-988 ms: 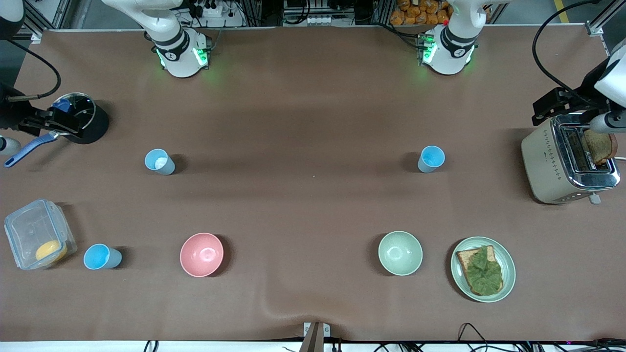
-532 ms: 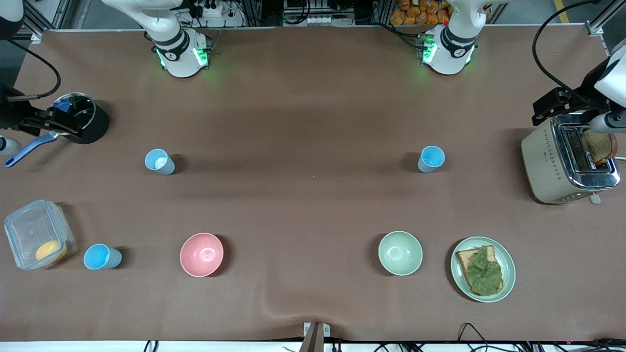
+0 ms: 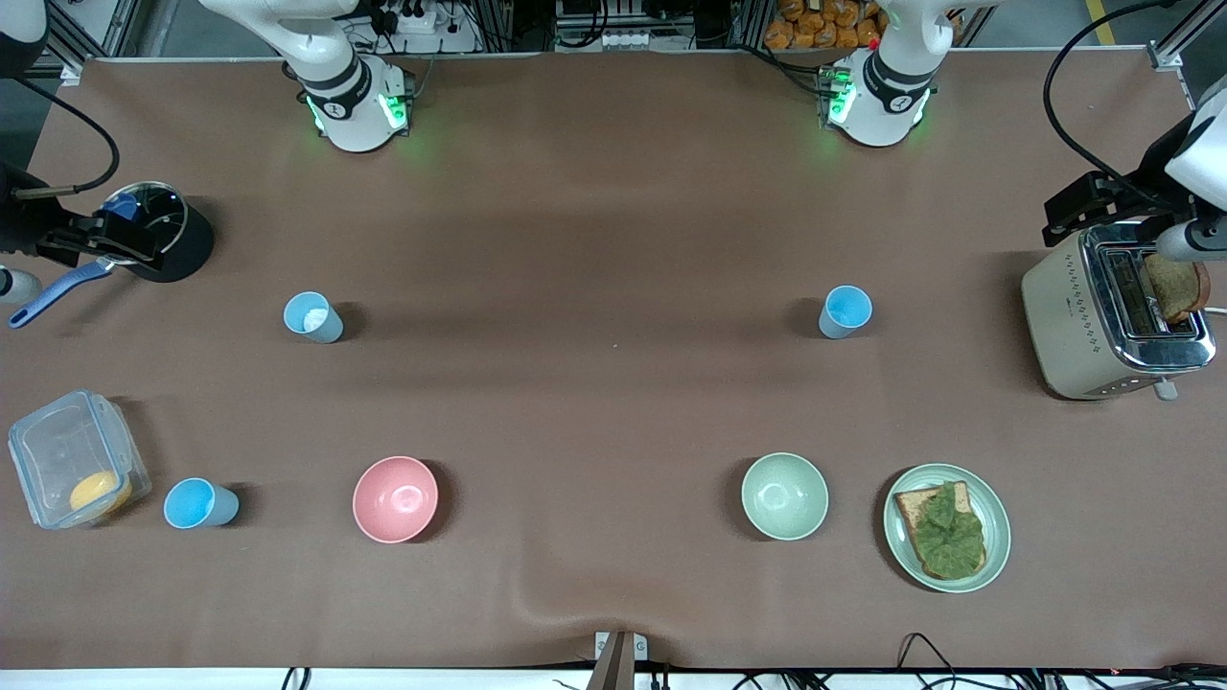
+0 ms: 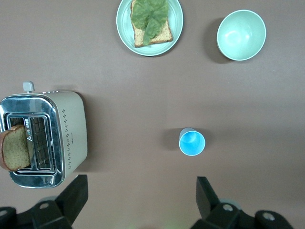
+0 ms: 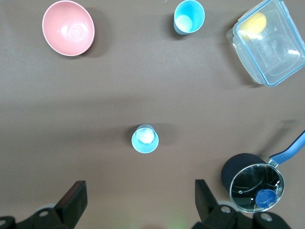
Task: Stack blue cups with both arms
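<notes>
Three blue cups stand upright on the brown cloth. A paler cup (image 3: 312, 317) with a whitish bottom (image 5: 145, 138) is toward the right arm's end. A brighter cup (image 3: 199, 504) (image 5: 188, 16) stands nearer the front camera, beside a clear box. The third cup (image 3: 845, 311) (image 4: 192, 142) is toward the left arm's end. My left gripper (image 4: 141, 192) hangs open high over bare cloth between its base (image 3: 877, 96) and that cup. My right gripper (image 5: 140, 195) hangs open the same way over cloth by its base (image 3: 355, 105). Both hands are at the edges of the front view.
A pink bowl (image 3: 395, 498), a pale green bowl (image 3: 784, 495) and a plate with toast and lettuce (image 3: 946, 527) stand nearer the front camera. A toaster (image 3: 1112, 316) sits at the left arm's end. A black pot (image 3: 163, 240) and a clear box (image 3: 72, 460) sit at the right arm's end.
</notes>
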You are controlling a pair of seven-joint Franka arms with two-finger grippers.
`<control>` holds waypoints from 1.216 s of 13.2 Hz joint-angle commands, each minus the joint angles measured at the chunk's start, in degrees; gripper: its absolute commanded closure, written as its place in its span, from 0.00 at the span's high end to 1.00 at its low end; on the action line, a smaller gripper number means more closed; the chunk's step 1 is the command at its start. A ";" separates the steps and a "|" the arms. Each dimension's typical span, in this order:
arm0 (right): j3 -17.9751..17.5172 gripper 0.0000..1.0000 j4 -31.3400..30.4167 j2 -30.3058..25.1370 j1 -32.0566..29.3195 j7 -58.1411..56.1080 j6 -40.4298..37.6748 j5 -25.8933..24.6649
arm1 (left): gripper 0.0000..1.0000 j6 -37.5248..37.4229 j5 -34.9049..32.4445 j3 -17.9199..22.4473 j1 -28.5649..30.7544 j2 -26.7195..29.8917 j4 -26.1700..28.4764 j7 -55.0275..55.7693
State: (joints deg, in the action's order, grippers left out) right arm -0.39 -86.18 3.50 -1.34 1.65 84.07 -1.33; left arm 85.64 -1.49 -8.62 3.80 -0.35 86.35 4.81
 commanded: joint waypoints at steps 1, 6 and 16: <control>-0.05 1.00 0.04 -0.52 0.55 0.80 -0.57 -0.51 | 1.00 0.14 1.05 -0.26 0.42 -0.08 -0.48 0.20; 0.04 1.00 0.04 -0.25 0.38 0.29 -0.66 -0.69 | 1.00 0.14 1.14 -0.26 0.42 -0.08 -0.40 0.20; 0.31 1.00 -10.29 3.98 -2.08 -1.30 4.58 -0.87 | 1.00 0.14 1.14 -0.26 0.42 -0.08 -0.40 0.20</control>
State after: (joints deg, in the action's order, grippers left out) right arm 0.38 -90.27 9.38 -2.12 1.16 84.88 -1.94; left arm 85.64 -1.49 -8.62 3.80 -0.35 86.35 4.81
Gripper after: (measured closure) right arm 0.000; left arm 0.000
